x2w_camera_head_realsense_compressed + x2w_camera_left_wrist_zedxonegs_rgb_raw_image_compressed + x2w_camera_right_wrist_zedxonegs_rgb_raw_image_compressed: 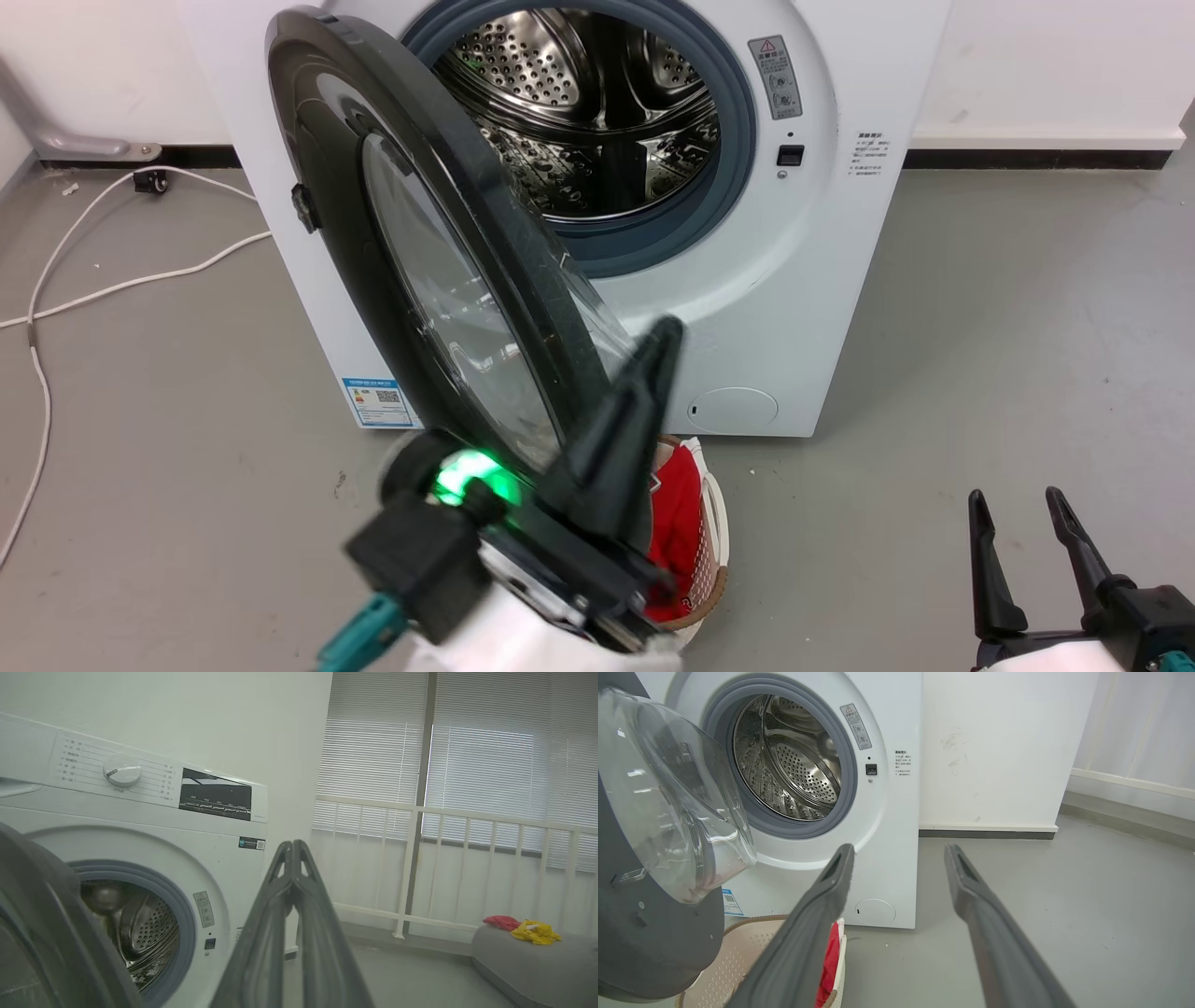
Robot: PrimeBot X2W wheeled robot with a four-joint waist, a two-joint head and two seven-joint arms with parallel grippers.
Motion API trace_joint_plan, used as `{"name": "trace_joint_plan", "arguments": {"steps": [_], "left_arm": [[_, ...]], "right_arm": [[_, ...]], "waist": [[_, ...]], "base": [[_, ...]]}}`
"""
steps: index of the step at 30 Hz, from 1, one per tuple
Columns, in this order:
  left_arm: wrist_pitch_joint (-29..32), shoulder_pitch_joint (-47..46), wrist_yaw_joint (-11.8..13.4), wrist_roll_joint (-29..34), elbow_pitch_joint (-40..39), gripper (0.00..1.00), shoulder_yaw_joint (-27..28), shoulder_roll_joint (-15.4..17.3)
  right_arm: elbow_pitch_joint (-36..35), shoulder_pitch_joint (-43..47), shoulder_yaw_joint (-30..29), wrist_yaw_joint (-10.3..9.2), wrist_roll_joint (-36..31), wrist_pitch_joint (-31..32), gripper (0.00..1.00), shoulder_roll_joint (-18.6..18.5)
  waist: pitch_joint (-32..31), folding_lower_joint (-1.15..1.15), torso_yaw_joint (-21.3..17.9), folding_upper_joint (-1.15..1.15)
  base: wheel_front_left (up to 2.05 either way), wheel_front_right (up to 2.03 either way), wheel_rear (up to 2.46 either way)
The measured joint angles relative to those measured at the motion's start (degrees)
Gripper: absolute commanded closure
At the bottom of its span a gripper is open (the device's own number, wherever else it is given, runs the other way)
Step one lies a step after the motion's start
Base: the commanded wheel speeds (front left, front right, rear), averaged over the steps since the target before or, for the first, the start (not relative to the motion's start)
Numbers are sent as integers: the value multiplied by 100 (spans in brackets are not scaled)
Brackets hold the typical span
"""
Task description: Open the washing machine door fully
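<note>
1. You have one washing machine (822, 280) in front of you, white, with one steel drum (597, 103) showing through its grey-rimmed opening.
2. Its one door (327, 205) is swung out partway on the left side and no longer covers the opening. The clear glass bowl (668, 793) bulges from its inner face.
3. Two grippers are in view. Your left gripper (663, 336) is raised just beside the door's lower edge, its two fingers pressed together with nothing between them. You cannot tell whether it touches the door.
4. Your right gripper (1016, 499) sits low on the right, well apart from the machine, its two fingers spread wide and holding nothing.
5. One beige basket (714, 504) stands on the floor below the door, with one red cloth (677, 523) in it.
6. The machine's front carries one blue label (378, 403) at its lower left and one round flap (733, 409) at its lower right.
</note>
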Motion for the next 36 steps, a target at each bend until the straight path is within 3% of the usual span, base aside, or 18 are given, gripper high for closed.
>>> {"name": "trace_joint_plan", "arguments": {"steps": [7,11,18,36], "left_arm": [[710,624,-67,-330,56,100,-840,30],[992,1062,16,-419,98,100,-1055,157],[1047,1303,201,-345,676,100,-994,359],[524,461,474,-207,2167,100,-662,167]], "right_arm": [[33,3,7,0,13,0,0,0],[46,3,0,0,24,0,0,0],[76,-4,53,0,43,0,0,0],[190,-129,199,0,109,0,0,1]], "waist": [[-7,0,-2,0],[1,0,-12,0],[63,0,-25,0],[268,0,-249,0]], "base": [[0,0,0],[0,0,0],[0,0,0],[0,0,0]]}}
